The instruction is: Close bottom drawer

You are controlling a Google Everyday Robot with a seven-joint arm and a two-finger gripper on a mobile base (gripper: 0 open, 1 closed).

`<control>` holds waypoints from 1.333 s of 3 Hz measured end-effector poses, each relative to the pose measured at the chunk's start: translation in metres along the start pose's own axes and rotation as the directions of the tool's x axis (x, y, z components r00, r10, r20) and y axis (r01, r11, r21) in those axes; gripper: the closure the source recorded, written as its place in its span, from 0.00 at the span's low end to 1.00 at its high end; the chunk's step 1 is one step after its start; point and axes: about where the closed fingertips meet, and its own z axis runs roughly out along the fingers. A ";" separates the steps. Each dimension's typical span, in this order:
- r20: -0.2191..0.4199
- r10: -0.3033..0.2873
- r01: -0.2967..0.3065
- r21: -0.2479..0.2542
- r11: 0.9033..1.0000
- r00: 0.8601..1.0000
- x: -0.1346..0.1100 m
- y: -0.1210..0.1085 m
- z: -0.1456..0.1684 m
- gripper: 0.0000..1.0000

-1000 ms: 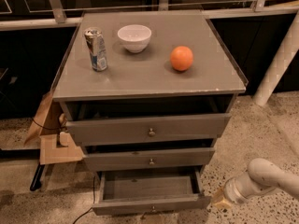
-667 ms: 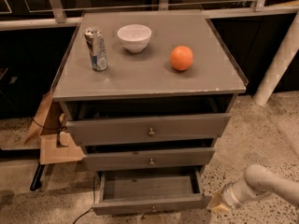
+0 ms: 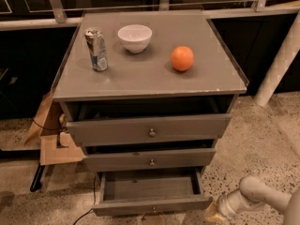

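The grey cabinet has three drawers. The bottom drawer is pulled out far, its inside bare, its slim front panel near the picture's lower edge with the small knob just showing. The middle drawer and top drawer stand slightly open. My gripper is low at the lower right, just beside the right end of the bottom drawer's front. The white arm runs off to the right behind it.
On the cabinet top stand a drink can, a white bowl and an orange. Cardboard leans at the cabinet's left. A white post stands at the right. The floor is speckled concrete.
The gripper and arm have dropped lower and drawn a little toward the bottom drawer's front. The drawers have not moved.
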 end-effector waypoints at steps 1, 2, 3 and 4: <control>0.001 -0.082 0.082 0.022 0.996 0.997 0.003 -0.006 0.036 1.00; -0.060 -0.211 0.216 0.093 0.972 0.976 -0.014 -0.018 0.056 1.00; -0.092 -0.238 0.251 0.165 0.954 0.967 -0.015 -0.032 0.061 1.00; -0.088 -0.240 0.251 0.169 0.953 0.967 -0.014 -0.032 0.062 1.00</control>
